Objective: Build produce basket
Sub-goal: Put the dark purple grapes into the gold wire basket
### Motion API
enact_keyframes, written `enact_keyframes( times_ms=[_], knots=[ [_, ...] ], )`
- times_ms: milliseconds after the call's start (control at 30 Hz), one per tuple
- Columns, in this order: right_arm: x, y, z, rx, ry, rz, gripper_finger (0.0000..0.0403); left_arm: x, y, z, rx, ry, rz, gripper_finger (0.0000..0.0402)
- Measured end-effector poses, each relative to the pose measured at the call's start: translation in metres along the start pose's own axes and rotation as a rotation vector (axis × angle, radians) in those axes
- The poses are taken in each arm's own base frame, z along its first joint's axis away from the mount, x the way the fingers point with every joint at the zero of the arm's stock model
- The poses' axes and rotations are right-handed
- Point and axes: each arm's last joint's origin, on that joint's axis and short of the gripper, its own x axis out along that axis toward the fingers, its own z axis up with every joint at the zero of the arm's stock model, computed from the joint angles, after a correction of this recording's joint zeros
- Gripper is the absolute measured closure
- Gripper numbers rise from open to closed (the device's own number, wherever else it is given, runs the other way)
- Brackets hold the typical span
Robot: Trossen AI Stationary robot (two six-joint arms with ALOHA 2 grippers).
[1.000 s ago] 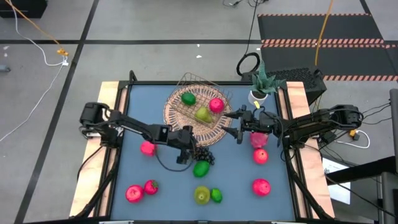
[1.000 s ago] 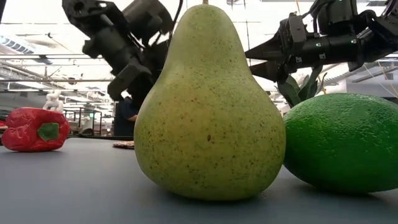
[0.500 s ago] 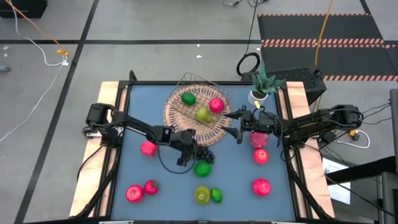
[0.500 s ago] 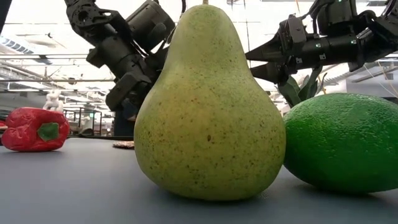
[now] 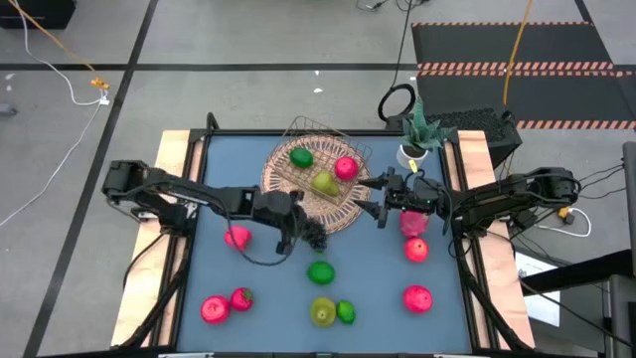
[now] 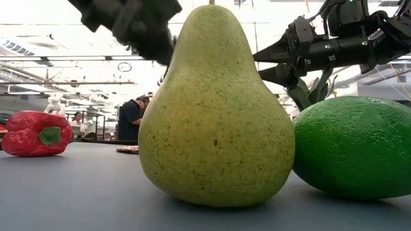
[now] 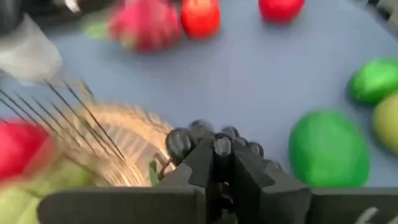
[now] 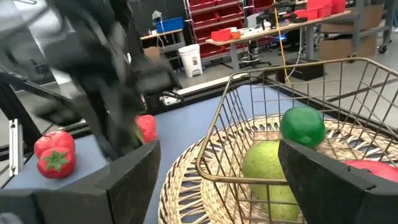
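The wire basket stands at the table's far middle. In it lie a green fruit, a pear and a pink fruit. My left gripper hovers just off the basket's near rim, shut on the dark grape bunch. My right gripper stands open at the basket's right rim, which shows between its fingers. On the table rest a green fruit, a pear, a lime, a pink fruit, red fruits and a dragon fruit. My left gripper pinches the top of the grape bunch between its two shut fingers, coming from above and slanting down. The grapes bulge out just past the fingertips. The bunch hangs under the fingers, raised off the table beside the basket's near rim.
A white pot with a green plant stands at the far right corner. Two red apples lie near the right edge, a red pepper at the near left. In the low view a person shows in the room behind.
My left gripper has shut on the grape bunch and risen with it. The bunch has come up off the table next to the green fruit, which stays put.
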Motion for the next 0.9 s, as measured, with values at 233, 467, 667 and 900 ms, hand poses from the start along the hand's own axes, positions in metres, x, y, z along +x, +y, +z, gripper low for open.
enact_keyframes(
  times_ms=[233,467,667,900],
  knots=[
    [0.000,0.001,0.004,0.018,-0.044,0.011,0.0080,-0.052,0.014,0.029,0.085,-0.165,0.227,0.0379],
    [0.000,0.001,0.008,0.042,-0.091,-0.005,0.0080,-0.084,0.058,0.039,0.069,-0.281,0.542,0.0381],
    [0.000,0.000,0.008,0.041,-0.093,-0.030,0.0080,-0.079,0.102,0.017,-0.016,-0.199,0.671,0.0373],
    [0.000,-0.001,0.009,0.040,-0.105,-0.054,0.0080,-0.056,0.146,-0.014,-0.186,-0.181,0.769,0.0371]
  ],
)
